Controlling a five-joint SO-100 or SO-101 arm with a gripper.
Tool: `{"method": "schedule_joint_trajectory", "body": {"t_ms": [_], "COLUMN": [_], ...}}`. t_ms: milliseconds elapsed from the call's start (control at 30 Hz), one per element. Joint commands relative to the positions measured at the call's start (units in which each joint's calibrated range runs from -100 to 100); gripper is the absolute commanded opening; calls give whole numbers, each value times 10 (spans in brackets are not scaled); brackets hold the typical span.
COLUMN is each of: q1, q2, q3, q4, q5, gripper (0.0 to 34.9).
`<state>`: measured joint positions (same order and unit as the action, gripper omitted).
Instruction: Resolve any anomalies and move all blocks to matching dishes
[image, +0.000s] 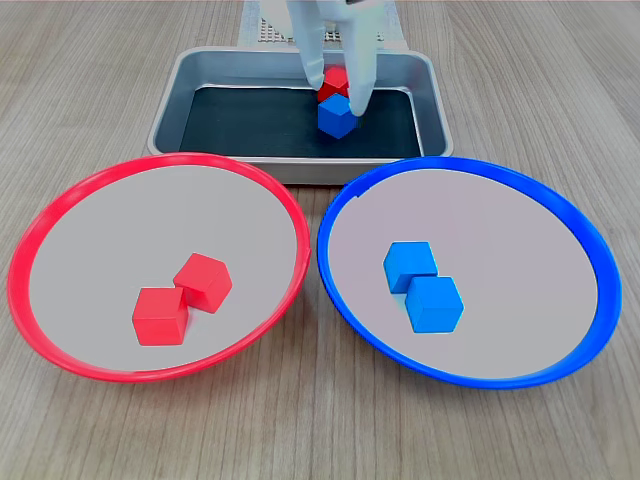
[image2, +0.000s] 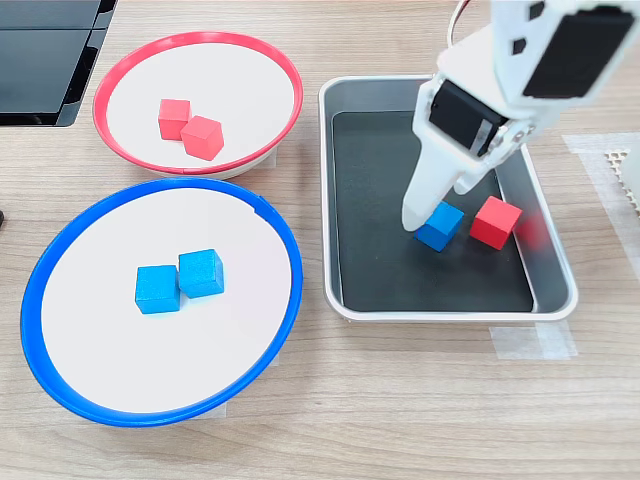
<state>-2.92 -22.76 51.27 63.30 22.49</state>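
The white gripper (image: 335, 92) (image2: 432, 222) reaches down into the grey metal tray (image: 176, 88) (image2: 553, 258), its fingers spread apart and straddling the tray's blue block (image: 337, 116) (image2: 440, 225); whether they press on it I cannot tell. A red block (image: 337, 79) (image2: 496, 221) sits just beside that blue one on the tray's black base, toward the tray's far edge in the first exterior view. The red-rimmed dish (image: 60, 205) (image2: 120, 70) holds 2 red blocks (image: 160, 316) (image2: 174, 118), touching, near its middle. The blue-rimmed dish (image: 570, 215) (image2: 60, 250) holds 2 blue blocks (image: 435, 303) (image2: 158, 289), also touching. Both dishes rest on the wooden table (image: 90, 90) (image2: 400, 400), side by side along the tray's long edge.
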Motion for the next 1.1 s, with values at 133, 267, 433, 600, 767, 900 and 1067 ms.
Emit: {"method": "schedule_joint_trajectory", "body": {"t_ms": [133, 267, 433, 600, 767, 900, 1067], "q1": [-6, -13, -26, -53, -91, -103, -107], "q2": [31, 41, 43, 43, 75, 124, 194], "q3": [8, 16, 13, -72, -239, -321, -337], "q4": [-32, -51, -62, -42, -18, -51, -151], "q5": [37, 48, 51, 20, -17, -27, -27], "gripper": [185, 154, 3, 2, 2, 2, 2]}}
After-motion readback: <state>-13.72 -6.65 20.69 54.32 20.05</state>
